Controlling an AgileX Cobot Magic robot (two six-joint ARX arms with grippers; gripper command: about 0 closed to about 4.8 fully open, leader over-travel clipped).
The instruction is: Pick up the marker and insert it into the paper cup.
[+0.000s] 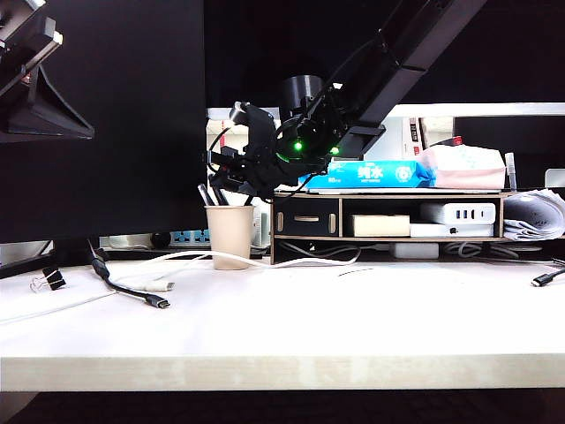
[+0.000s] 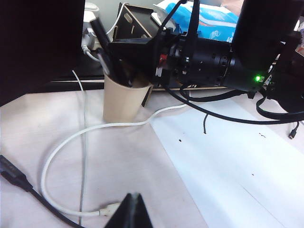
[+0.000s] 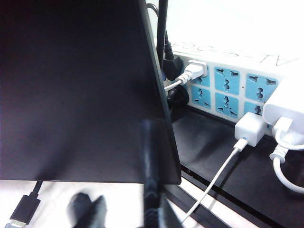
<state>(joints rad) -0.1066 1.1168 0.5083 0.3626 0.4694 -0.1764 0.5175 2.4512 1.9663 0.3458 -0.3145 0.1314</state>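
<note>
The beige paper cup (image 1: 229,237) (image 2: 121,100) stands on the table in front of the monitor, with several dark pens sticking out of its rim. My right gripper (image 1: 231,181) (image 3: 127,213) hangs just over the cup. It is open: one blurred finger stands well to one side of a dark upright barrel, the marker (image 3: 151,185), and the other finger stands close on its far side. In the left wrist view I cannot tell the marker from the other pens. My left gripper (image 2: 133,205) is shut and empty, held back above the table short of the cup.
A white cable (image 1: 265,259) runs past the cup's base, and a black USB cable (image 1: 132,290) and a binder clip (image 1: 48,280) lie to its left. A wooden shelf (image 1: 388,216) with a blue tissue pack (image 1: 371,174) stands behind. A power strip (image 3: 228,85) sits behind the monitor (image 3: 71,85).
</note>
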